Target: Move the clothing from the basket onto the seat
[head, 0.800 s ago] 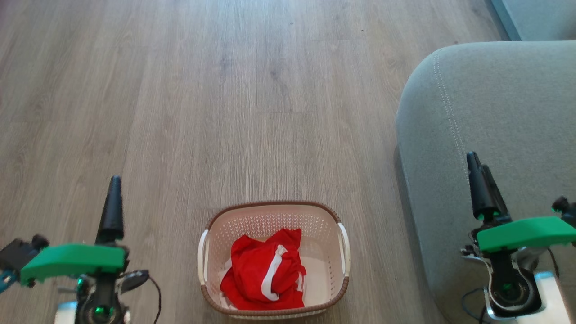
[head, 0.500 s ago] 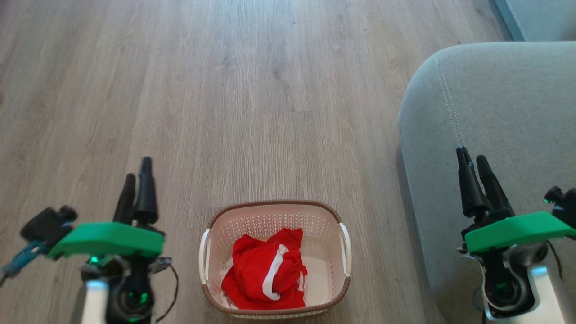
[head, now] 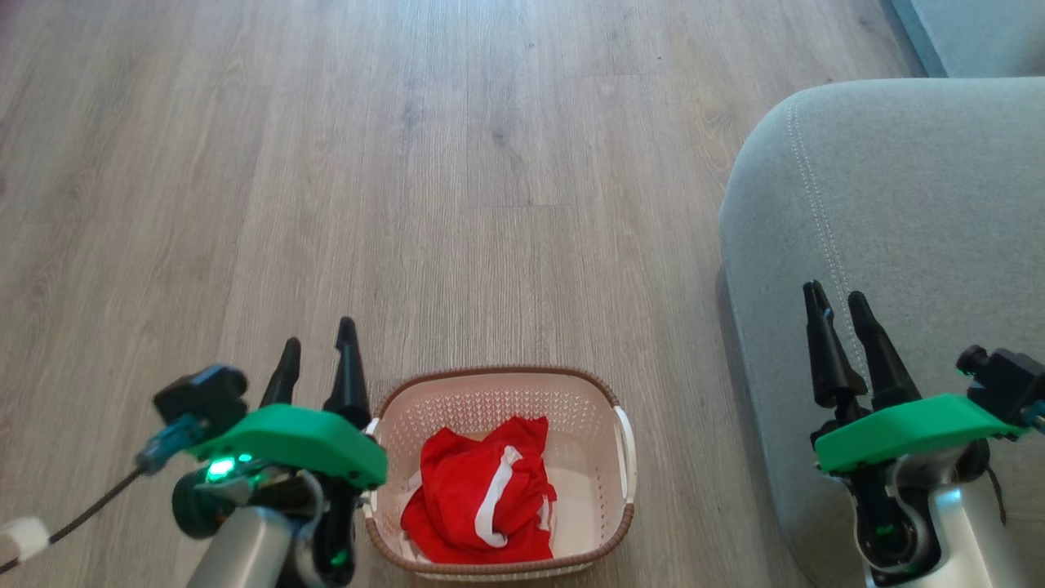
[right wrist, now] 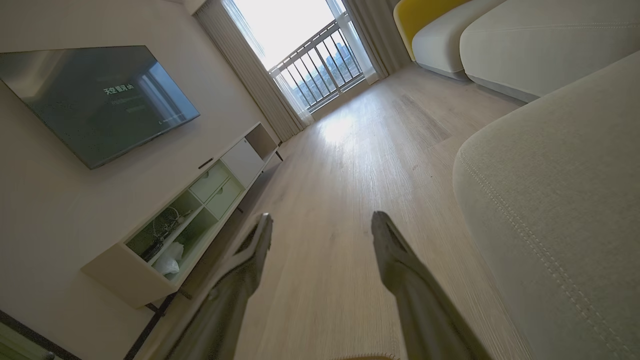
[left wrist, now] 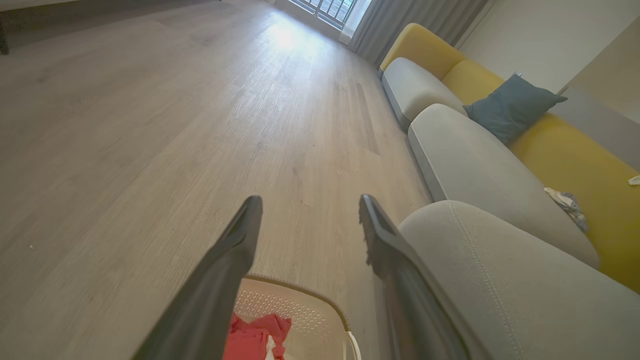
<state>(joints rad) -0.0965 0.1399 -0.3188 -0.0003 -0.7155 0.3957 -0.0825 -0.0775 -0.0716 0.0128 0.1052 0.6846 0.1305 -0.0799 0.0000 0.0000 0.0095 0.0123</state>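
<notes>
Our left claw (head: pixel 318 335) and right claw (head: pixel 834 292) gape empty. The clothing (head: pixel 482 490) sits in the basket (head: pixel 490 369) just right of the left claw; we should descend centrally, pinching a thick fold.

I have the left gripper (head: pixel 318 335) at the lower left of the head view. Its two dark fingers point up and forward with a clear gap between them, and nothing is held. The green left wrist plate (head: pixel 298 437) lies across its base with a small green light (head: pixel 220 468) glowing beneath, and the pale left forearm (head: pixel 241 551) runs off the bottom edge. The right gripper (head: pixel 834 292) stands at the lower right, its fingers likewise parted and empty and leaning a little leftward. The green right wrist plate (head: pixel 906 429) sits over the pale right forearm (head: pixel 971 523). Both wrist views show me spread fingers.
</notes>
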